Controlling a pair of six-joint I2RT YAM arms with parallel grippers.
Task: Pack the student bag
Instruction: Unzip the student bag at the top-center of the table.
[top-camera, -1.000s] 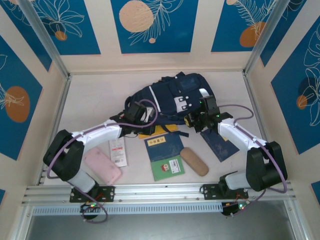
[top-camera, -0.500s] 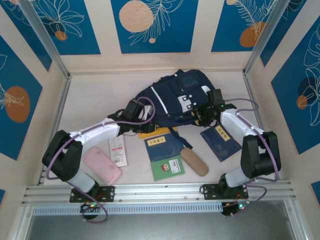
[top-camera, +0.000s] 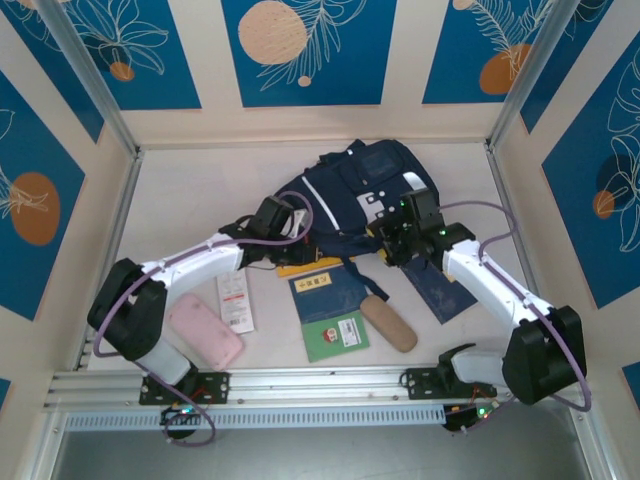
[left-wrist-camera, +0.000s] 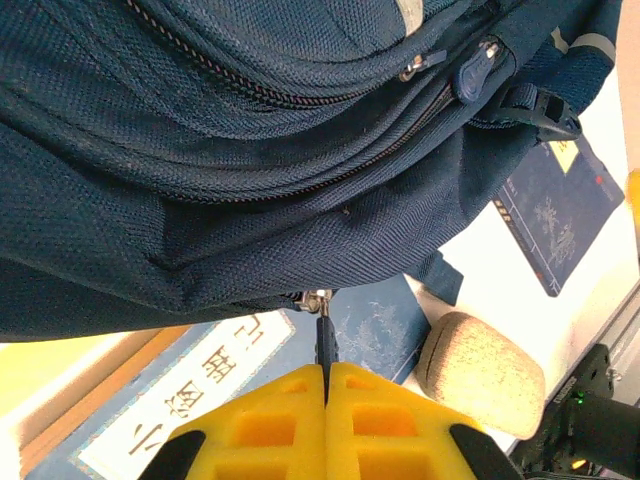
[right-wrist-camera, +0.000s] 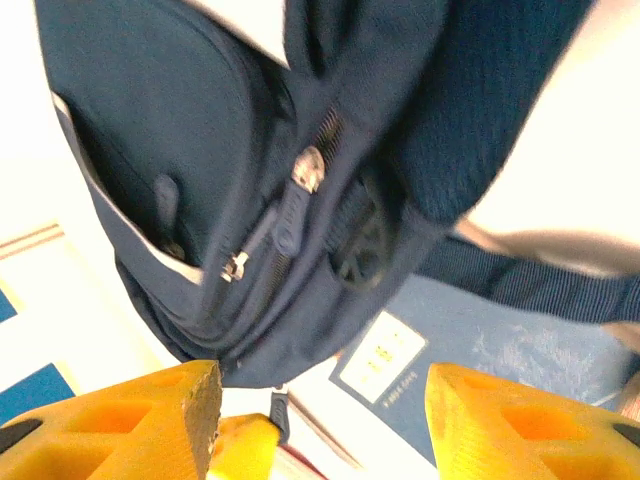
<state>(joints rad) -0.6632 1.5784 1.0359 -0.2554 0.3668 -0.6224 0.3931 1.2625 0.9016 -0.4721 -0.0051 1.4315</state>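
Student bag (top-camera: 362, 185) lies slumped at the far middle of the tabletop (top-camera: 190, 190), its near edge over a blue book (top-camera: 325, 290). It is soft woven fabric, sagging in folds, so I judge it will buckle and slide rather than hold its shape. It looks bulky but is probably light while unpacked. The panels offer nothing firm, so zips and straps are the places to take hold. My left gripper (left-wrist-camera: 325, 372) is pressed together, pinching a small zipper pull (left-wrist-camera: 322, 330) at the bag's lower seam. My right gripper (right-wrist-camera: 320, 390) is spread wide and holds nothing, near another zip (right-wrist-camera: 300, 190); a grip there could brace against the left.
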